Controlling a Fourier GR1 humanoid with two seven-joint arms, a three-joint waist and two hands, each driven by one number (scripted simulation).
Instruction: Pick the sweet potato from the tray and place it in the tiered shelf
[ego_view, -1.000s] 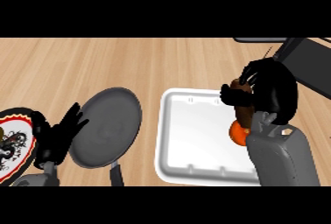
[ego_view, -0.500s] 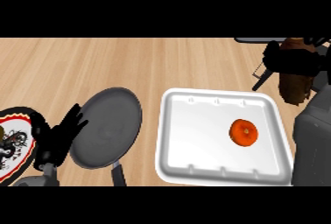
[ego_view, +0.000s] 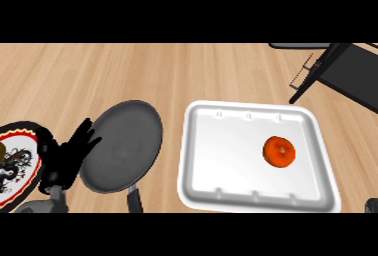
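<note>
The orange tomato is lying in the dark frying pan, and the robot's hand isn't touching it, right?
Not quite. The tomato lies in the white tray, not in the frying pan, which sits to the tray's left. The head view shows it. The rest is right: no hand touches it. The left hand rests open beside the pan.

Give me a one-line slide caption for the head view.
An orange tomato lies on the white tray beside a dark pan, left hand resting open, black shelf at right.
</note>
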